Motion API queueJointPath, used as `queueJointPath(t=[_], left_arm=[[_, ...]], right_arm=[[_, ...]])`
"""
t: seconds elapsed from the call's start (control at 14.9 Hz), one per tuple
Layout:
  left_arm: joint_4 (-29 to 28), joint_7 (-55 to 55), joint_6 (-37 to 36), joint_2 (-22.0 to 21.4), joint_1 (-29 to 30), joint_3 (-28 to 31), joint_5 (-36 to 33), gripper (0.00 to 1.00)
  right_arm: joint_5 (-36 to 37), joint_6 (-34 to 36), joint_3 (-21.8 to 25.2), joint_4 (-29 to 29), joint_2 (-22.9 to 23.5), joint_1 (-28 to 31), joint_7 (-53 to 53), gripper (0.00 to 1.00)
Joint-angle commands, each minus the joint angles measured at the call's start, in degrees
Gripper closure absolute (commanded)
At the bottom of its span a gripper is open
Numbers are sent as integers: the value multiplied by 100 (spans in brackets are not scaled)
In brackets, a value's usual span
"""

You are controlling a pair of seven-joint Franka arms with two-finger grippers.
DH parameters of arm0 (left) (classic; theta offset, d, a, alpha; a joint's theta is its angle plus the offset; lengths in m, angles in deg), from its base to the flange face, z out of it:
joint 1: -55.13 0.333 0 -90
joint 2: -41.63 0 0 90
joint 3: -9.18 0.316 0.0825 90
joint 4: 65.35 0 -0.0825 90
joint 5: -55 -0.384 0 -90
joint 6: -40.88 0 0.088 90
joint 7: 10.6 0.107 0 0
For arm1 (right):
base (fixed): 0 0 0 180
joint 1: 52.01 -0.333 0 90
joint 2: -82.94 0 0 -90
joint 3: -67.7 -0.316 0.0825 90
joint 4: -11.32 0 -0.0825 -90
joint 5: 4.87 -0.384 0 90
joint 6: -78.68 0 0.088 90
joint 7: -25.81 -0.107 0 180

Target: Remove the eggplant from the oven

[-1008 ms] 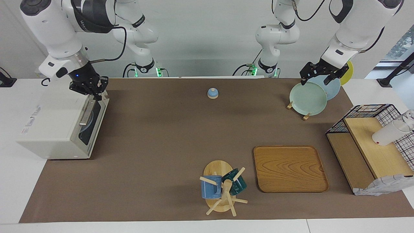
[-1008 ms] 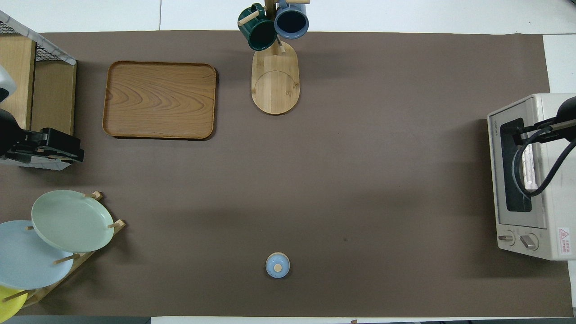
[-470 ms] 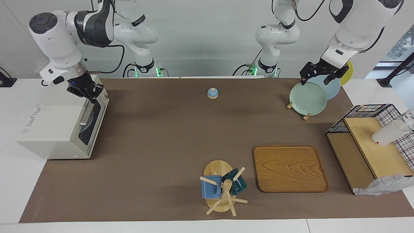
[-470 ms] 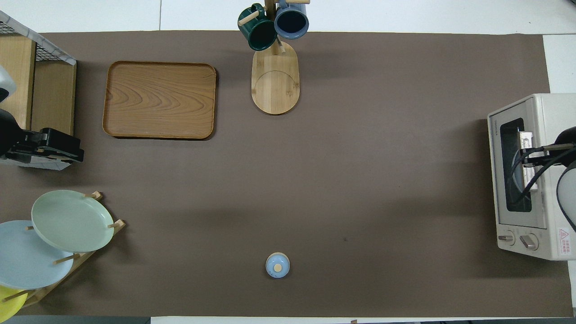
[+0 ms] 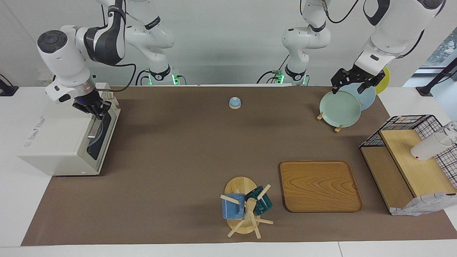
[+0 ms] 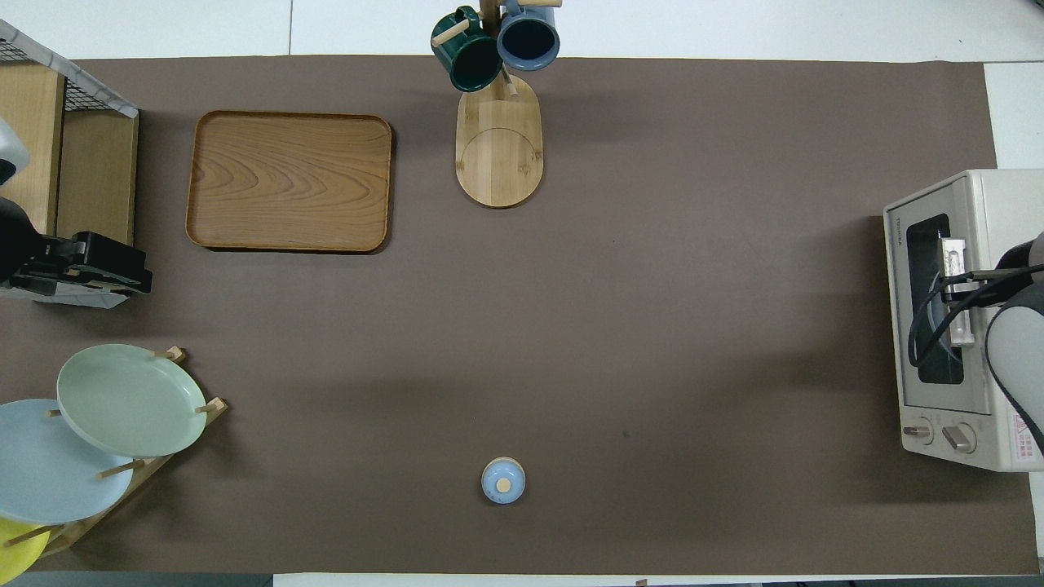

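The white oven stands at the right arm's end of the table, its dark glass door closed. The eggplant is hidden. My right gripper is shut and points down at the door's top edge, at the middle of the silver handle. I cannot tell whether it touches the bar. Its arm and cable cover part of the door in the overhead view. My left gripper waits open by the wire shelf with nothing in it.
A rack of plates stands nearer to the robots than the left gripper. A small blue bell sits mid-table near the robots. A wooden tray, a mug tree and a black wire shelf lie farther out.
The right gripper, now shut, has come down from above the oven's corner to the middle of the door handle, and its wrist has swung over the oven. The left arm has not moved.
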Motion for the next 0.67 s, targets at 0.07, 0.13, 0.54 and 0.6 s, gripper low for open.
queueJointPath(t=[0.07,0.13,0.54,0.6], left_arm=[[-96,4,36,-125,27,7,32,0],[-96,4,36,-125,27,16,32,0],[-96,4,36,-125,27,7,32,0],[-96,4,36,-125,27,7,32,0]], right_arm=[[152,-107,-54,137,-13,104,-84,100],[152,-107,-54,137,4,104,-66,100],[161,-116,-63,207,4,130,-66,100],[152,-229,-63,268,13,130,-75,100]])
